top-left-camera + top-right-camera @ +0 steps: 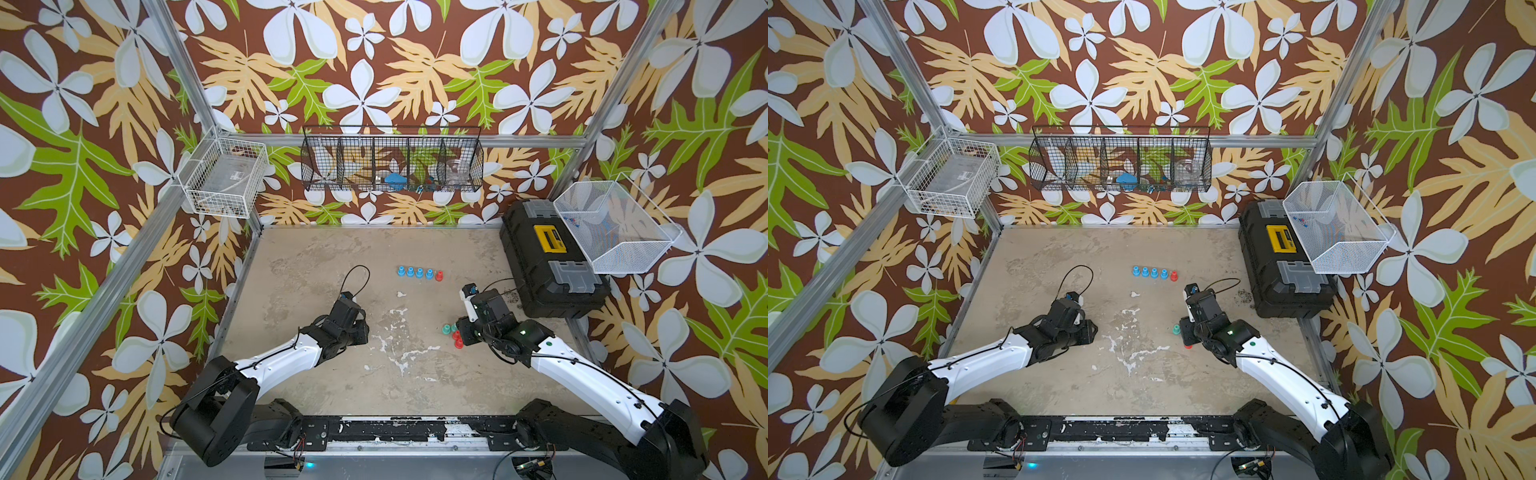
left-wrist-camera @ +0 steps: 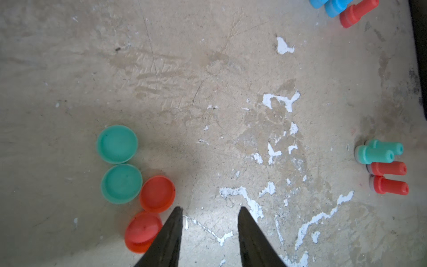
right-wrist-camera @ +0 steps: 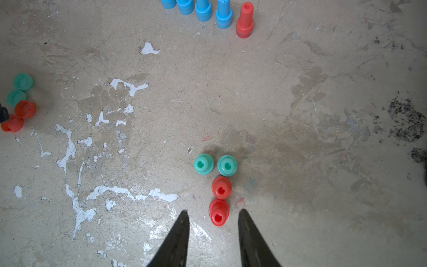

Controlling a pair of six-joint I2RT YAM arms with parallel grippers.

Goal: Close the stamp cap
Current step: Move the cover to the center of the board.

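Observation:
Four loose caps lie open side up in the left wrist view: two teal caps (image 2: 117, 143) (image 2: 121, 183) and two red caps (image 2: 157, 193) (image 2: 142, 231). My left gripper (image 2: 210, 209) is open beside them with only bare table between its fingers, and one finger covers the edge of the nearer red cap. Two teal stamps (image 3: 203, 163) and two red stamps (image 3: 221, 187) stand upright without caps. My right gripper (image 3: 213, 210) is open, and the nearest red stamp (image 3: 218, 212) stands below its fingertips, not yet between them.
A row of capped blue stamps (image 1: 419, 273) ending in a red one (image 1: 438, 275) stands further back. A black toolbox (image 1: 548, 266) sits at the right edge under a white mesh basket (image 1: 615, 226). Wire baskets (image 1: 392, 160) (image 1: 226, 178) hang on the back wall.

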